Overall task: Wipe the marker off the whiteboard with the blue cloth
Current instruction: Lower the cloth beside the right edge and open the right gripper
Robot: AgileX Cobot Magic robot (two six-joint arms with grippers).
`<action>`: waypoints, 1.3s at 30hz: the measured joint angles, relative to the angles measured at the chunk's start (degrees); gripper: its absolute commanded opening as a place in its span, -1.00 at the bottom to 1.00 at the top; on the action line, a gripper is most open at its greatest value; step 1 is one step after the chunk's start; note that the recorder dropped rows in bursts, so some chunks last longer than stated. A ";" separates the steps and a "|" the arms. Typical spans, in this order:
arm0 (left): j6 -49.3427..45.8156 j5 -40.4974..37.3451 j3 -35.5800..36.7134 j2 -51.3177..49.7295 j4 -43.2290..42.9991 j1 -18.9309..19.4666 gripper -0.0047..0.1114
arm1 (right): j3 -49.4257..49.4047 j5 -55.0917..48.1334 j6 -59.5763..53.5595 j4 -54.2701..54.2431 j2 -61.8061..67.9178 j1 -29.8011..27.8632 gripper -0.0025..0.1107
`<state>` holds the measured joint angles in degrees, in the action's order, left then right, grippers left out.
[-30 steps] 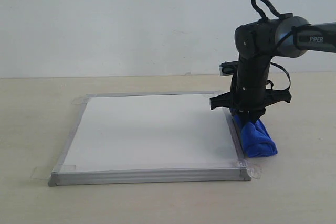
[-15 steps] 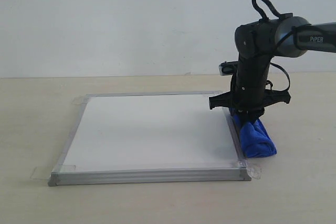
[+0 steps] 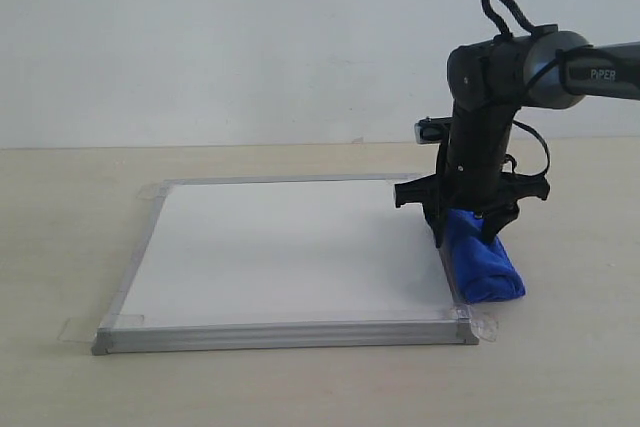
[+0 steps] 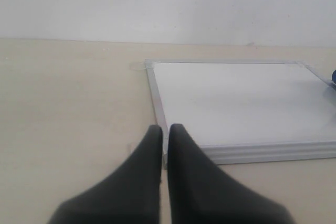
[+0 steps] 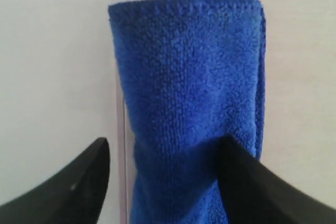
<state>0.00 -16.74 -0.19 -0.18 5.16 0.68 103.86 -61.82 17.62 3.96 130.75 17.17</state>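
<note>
The whiteboard [image 3: 280, 247] lies flat on the table, silver-framed, with tape tabs at its corners. Its surface shows plain white in every view; I see no red marker lines. The blue cloth [image 3: 487, 269], a rolled bundle, rests on the table along the board's right frame edge. My right gripper [image 3: 465, 234] points down over the cloth's far end and is open, its fingers straddling the cloth [image 5: 184, 66] with a gap on the board side [image 5: 52, 77]. My left gripper [image 4: 164, 128] is shut and empty, held well above the table by the board's [image 4: 236, 98] near left corner.
A pale wooden table [image 3: 70, 247] carries everything and a white wall stands behind. A loose tape tab [image 3: 78, 328] sticks out at the board's front left corner. The left arm does not show in the exterior view.
My right gripper was shut on the cloth's far end and has opened. The cloth now rests on the table beside the board, barely shifted.
</note>
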 measured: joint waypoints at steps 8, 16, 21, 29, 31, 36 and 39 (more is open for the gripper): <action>0.00 0.00 0.00 0.00 0.00 0.00 -0.85 | 0.00 1.03 0.44 0.20 -6.56 0.00 -0.30; 0.00 0.00 0.00 0.00 0.00 0.00 -0.85 | 0.11 -1.17 -1.01 0.20 -6.67 0.00 -0.96; 0.00 0.00 0.00 0.00 0.00 0.00 -0.85 | 0.11 -1.31 -1.24 0.20 -4.20 0.00 -0.96; 0.00 0.00 0.00 0.00 0.00 0.00 -0.85 | 0.11 -1.59 -1.68 1.58 0.94 0.00 -0.96; 0.00 0.00 0.00 0.00 0.00 0.00 -0.85 | 0.11 -1.77 -1.84 1.99 1.23 0.00 -0.96; 0.00 0.00 0.00 0.00 0.00 0.00 -0.85 | 0.31 -2.12 -2.43 2.74 1.36 0.21 -0.96; 0.00 0.00 0.00 0.00 0.00 0.00 -0.85 | 0.44 -2.50 -3.65 2.98 1.36 0.29 -0.96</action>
<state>0.00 -16.74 -0.19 -0.18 5.16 0.68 104.30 -64.33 13.98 6.94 132.10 17.47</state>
